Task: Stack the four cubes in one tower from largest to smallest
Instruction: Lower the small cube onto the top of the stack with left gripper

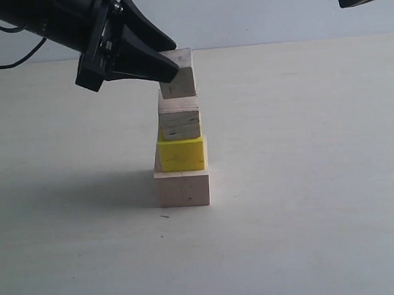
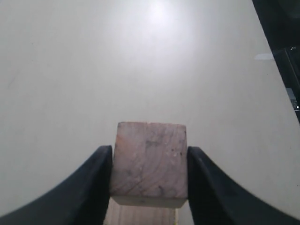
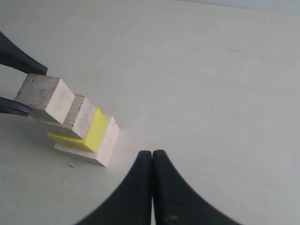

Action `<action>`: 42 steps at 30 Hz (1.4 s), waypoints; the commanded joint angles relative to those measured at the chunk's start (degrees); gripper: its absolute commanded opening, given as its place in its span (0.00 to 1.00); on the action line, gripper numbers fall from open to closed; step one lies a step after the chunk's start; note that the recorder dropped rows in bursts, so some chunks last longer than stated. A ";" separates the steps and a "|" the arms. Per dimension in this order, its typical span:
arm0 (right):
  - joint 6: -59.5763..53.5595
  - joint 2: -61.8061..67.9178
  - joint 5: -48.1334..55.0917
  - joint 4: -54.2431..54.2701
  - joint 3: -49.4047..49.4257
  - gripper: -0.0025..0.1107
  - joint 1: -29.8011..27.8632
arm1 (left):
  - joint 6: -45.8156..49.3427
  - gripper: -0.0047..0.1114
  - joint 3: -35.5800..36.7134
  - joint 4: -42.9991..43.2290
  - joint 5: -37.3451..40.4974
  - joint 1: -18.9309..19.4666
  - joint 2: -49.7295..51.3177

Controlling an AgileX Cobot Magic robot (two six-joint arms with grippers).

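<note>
Left hand (image 1: pixel 173 58) is clamped on the smallest cube (image 1: pixel 181 76), held tilted directly over the tan cube (image 1: pixel 179 120); contact cannot be confirmed. Levelling is likely needed. Right hand (image 3: pixel 152 159) is closed, empty, well apart to the right.

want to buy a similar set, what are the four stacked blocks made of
Top block: looks like bare wood, greyish, matte; grain lines and dark flecks show.
Second block: probably layered wood; stripes run along its side.
Yellow block: likely painted wood, the even colour hides any grain.
Bottom block: pale unfinished wood, faint speckles.
</note>
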 commanded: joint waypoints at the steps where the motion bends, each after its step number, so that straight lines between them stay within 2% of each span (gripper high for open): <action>1: 0.05 -0.27 -0.59 0.01 0.21 0.02 0.04 | 0.24 0.04 0.05 0.27 -1.30 -0.59 0.42; 10: 0.18 -0.27 -0.58 0.01 0.21 0.02 0.04 | -1.32 0.04 0.05 2.50 -3.01 -0.59 0.67; 42: 0.02 -0.27 -0.61 0.01 0.21 0.02 0.04 | -1.32 0.04 0.16 1.81 -2.12 -0.59 0.75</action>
